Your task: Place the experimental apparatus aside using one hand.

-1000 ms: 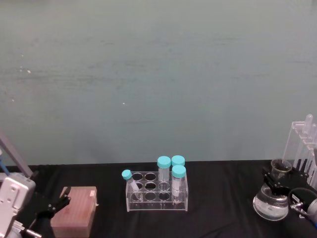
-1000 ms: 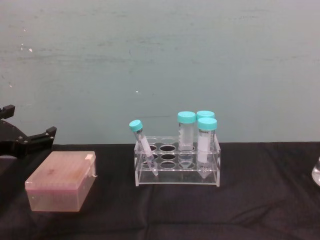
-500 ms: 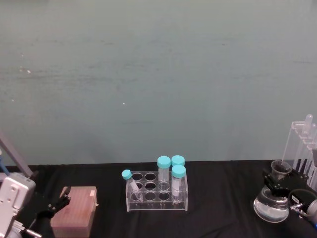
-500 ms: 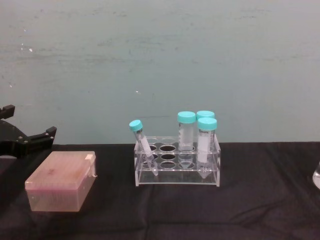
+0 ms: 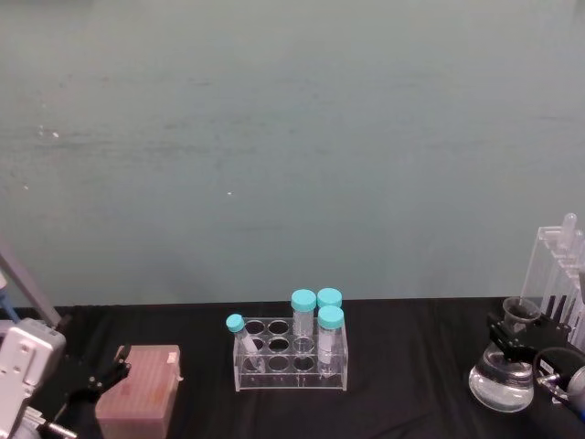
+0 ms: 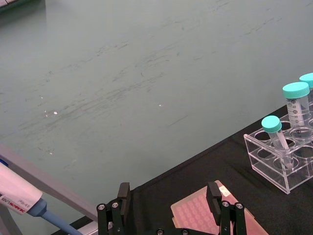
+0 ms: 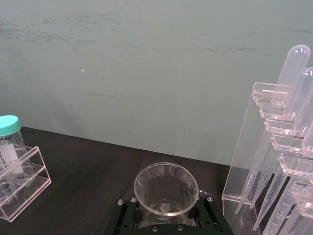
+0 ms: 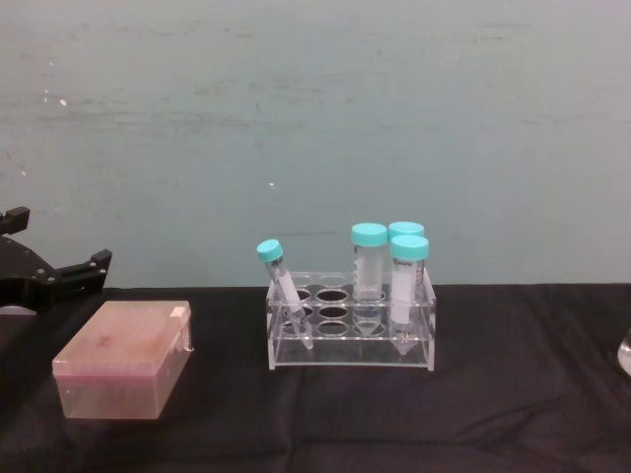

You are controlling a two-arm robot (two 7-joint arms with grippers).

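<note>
Right tool (image 5: 514, 340) clenched around the neck of the conical flask (image 5: 500, 377) at the counter's (image 5: 411, 366) far right edge; the flask has drifted slightly rightward and down since a second ago, its base on or just above the cloth, cannot tell which. Just behind it, the tall pipette rack (image 5: 558, 274). Left tool (image 6: 168, 205) released, jaws spread, idle beside the pink tip box (image 5: 139, 402), unmoved. Mid-counter, the small tube rack (image 5: 290, 357) with teal-capped tubes (image 5: 303, 314), unchanged.
</note>
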